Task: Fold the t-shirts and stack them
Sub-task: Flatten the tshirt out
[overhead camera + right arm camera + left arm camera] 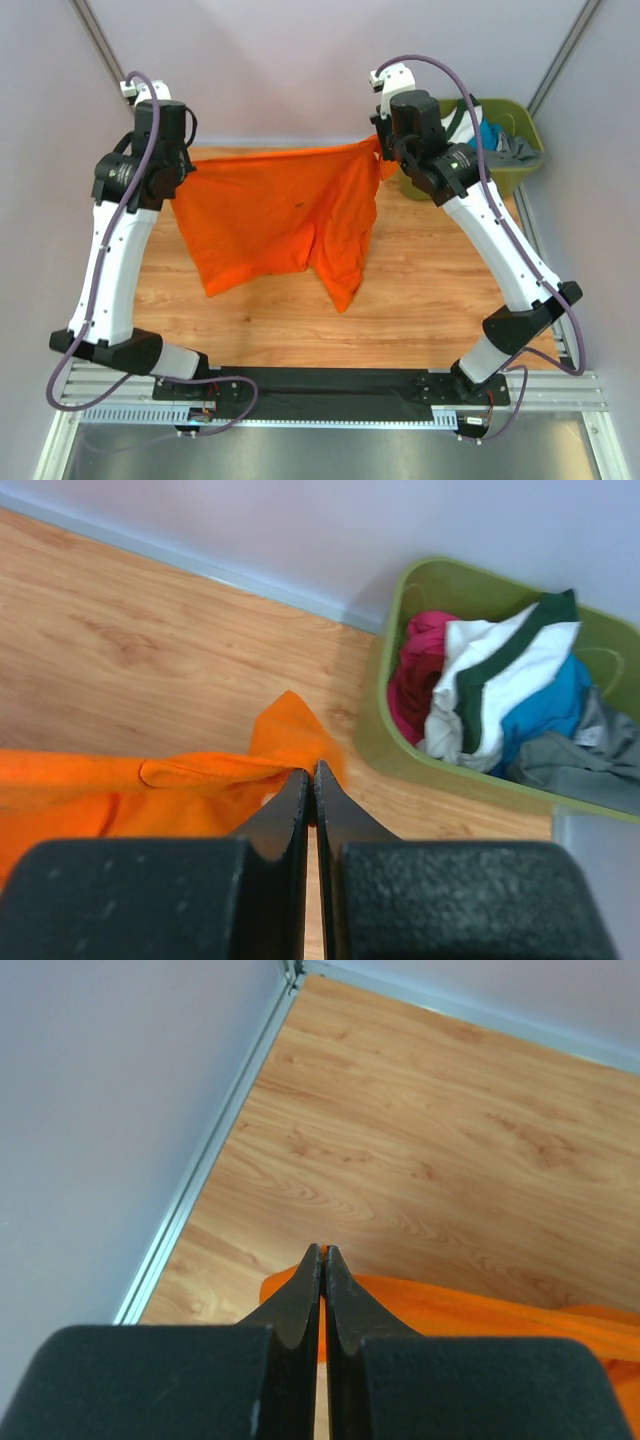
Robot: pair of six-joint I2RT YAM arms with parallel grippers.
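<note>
An orange t-shirt (270, 215) hangs stretched between my two arms above the far part of the wooden table, its lower half drooping toward the boards. My left gripper (322, 1252) is shut on the shirt's left edge (480, 1315), with orange cloth pinched at the tips. My right gripper (311, 770) is shut on the right edge, where a hemmed fold of the shirt (200, 780) bunches at the jaws. In the top view the left gripper (186, 168) and the right gripper (381, 148) hold the cloth's top corners.
An olive-green tub (520, 165) stands at the far right corner, holding other t-shirts (500, 695) in pink, white, green, blue and grey. Grey walls and a metal rail (205, 1150) bound the table at the back and left.
</note>
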